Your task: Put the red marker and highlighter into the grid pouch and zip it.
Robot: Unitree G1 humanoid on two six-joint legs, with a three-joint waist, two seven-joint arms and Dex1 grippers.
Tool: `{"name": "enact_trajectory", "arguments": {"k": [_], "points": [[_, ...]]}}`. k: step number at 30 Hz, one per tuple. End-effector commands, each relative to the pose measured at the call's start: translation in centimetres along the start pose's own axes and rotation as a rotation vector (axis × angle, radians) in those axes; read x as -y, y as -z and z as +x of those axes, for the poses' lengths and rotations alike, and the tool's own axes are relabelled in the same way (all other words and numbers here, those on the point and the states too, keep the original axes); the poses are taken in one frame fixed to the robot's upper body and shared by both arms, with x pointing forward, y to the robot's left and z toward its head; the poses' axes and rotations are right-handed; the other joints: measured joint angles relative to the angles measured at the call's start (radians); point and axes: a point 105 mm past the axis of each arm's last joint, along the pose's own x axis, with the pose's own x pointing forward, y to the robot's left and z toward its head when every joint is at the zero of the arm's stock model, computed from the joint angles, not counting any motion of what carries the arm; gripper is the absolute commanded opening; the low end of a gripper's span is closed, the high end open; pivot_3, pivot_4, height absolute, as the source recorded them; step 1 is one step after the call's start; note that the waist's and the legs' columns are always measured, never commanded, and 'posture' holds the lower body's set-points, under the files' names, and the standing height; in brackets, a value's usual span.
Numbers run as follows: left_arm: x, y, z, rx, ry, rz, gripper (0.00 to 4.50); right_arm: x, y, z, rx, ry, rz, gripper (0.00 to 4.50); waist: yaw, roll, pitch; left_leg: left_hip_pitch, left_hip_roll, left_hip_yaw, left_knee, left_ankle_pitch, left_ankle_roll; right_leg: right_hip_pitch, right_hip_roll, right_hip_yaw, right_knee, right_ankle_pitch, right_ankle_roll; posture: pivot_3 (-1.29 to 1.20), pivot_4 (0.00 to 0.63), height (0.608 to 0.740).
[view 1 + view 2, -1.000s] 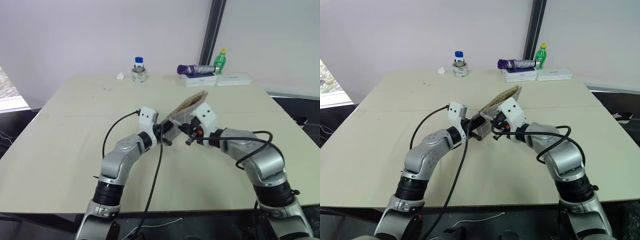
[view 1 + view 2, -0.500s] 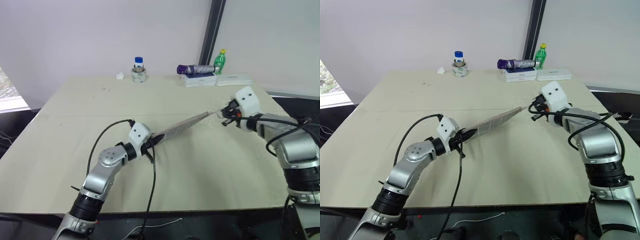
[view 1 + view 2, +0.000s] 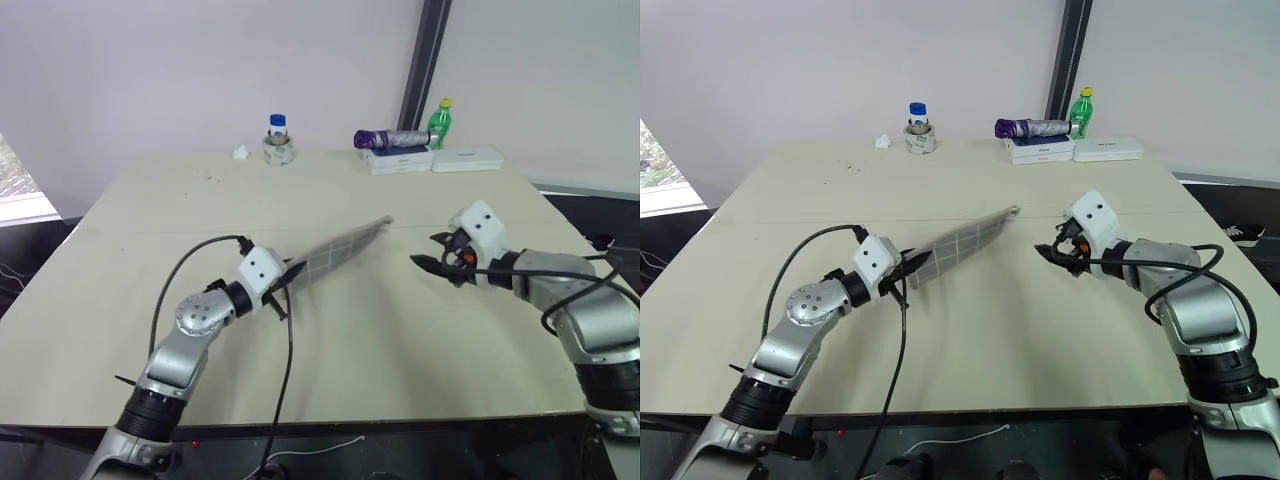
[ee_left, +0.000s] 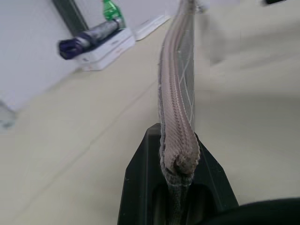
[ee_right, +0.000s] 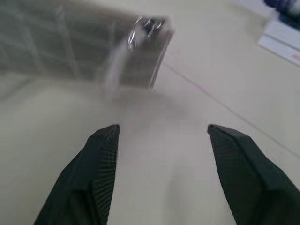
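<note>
Now, grid pouch (image 3: 335, 250): I hold it by one end, stretched out flat and slanted above the worktop (image 3: 400, 330), its far end with the zip pull free in the air.
Zip: along the edge I can see in my left wrist view it looks closed; I judge the marker and highlighter to be inside, since neither lies on the worktop.
Left pincer (image 3: 283, 281): clenched on the pouch's near end, fabric pinched between both fingers.
Right pincer (image 3: 1048, 252): released, fingers spread, just beyond the pouch's free end and apart from it.
Task state: by my reckoning nearly finished; setting the pouch down is what remains.
Risk, sag: held by one end only, the pouch may droop or swing and twist out of my pinch.
Risk, zip: if the pull stopped short of the end, a pen could slide out through the gap.
Backdrop: bottles, a tape roll and white boxes stand at the worktop's far edge, well apart.
</note>
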Motion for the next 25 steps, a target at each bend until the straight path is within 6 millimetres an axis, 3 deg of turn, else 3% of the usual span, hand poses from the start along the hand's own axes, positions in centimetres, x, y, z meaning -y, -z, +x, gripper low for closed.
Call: {"name": "enact_trajectory", "arguments": {"k": [1, 2, 3, 4, 8, 15, 19, 25], "points": [[0.0, 0.0, -0.2, 0.024, 0.009, -0.008, 0.0, -0.1, -0.7, -0.6, 0.048, -0.002, -0.044, 2.78, 0.0, 0.0, 0.0, 0.0, 0.0, 0.0, 0.0, 0.0, 0.0, 0.0, 0.0, 0.0, 0.0, 0.0, 0.0, 0.0, 0.15, 0.737], [0.1, 0.2, -0.3, 0.025, 0.006, -0.046, 0.0, -0.2, -0.5, -0.5, 0.049, -0.002, -0.042, 2.78, 0.0, 0.0, 0.0, 0.0, 0.0, 0.0, 0.0, 0.0, 0.0, 0.0, 0.0, 0.0, 0.0, 0.0, 0.0, 0.0, 0.15, 0.737], [0.1, 0.2, -0.3, 0.029, 0.001, -0.081, 0.75, -0.3, -0.4, -0.5, 0.049, -0.002, -0.041, 2.82, 0.0, 0.0, 0.0, 0.0, 0.0, 0.0, 0.0, 0.0, 0.0, 0.0, 0.0, 0.0, 0.0, 0.0, 0.0, 0.0, 0.15, 0.737], [0.2, 0.3, -0.5, 0.028, 0.001, -0.11, 1.0, -0.3, -0.2, -0.5, 0.049, -0.001, -0.034, 2.82, 0.0, 0.0, 0.0, 0.0, 0.0, 0.0, 0.0, 0.0, 0.0, 0.0, 0.0, 0.0, 0.0, 0.0, 0.0, 0.0, 0.15, 0.737], [0.6, 1.0, -1.8, -0.018, 0.0, -0.196, 2.94, -0.2, 0.5, -0.6, 0.053, 0.002, -0.009, 2.82, -0.005, 0.0, 0.0, 0.0, 0.001, 0.0, 0.0, 0.0, 0.0, 0.0, 0.0, 0.0, 0.0, 0.0, 0.0, 0.0, 0.15, 0.737], [-0.5, 3.3, -6.4, -0.135, -0.093, -0.352, 2.94, 0.8, 1.0, -1.6, 0.111, 0.043, 0.041, 2.82, -0.004, 0.0, 0.0, 0.0, 0.001, -0.002, 0.0, 0.0, 0.0, 0.0, 0.0, 0.0, 0.0, 0.0, 0.0, 0.0, 0.15, 0.737], [-3.1, 5.2, -10.4, -0.217, -0.278, -0.407, 2.94, 1.3, 2.2, -2.4, 0.131, 0.014, 0.133, 2.82, -0.001, 0.0, 0.0, 0.0, 0.002, -0.002, 0.0, 0.0, 0.0, 0.0, 0.0, 0.0, 0.0, 0.0, 0.0, 0.0, 0.15, 0.737], [-3.4, 5.6, -12.3, -0.25, -0.328, -0.408, 2.94, 1.2, 2.8, -2.5, 0.131, -0.025, 0.158, 2.82, 0.002, 0.0, 0.0, 0.0, 0.002, -0.001, 0.0, 0.0, 0.0, 0.001, -0.001, 0.0, 0.0, 0.0, 0.0, 0.0, 0.15, 0.737]]}}
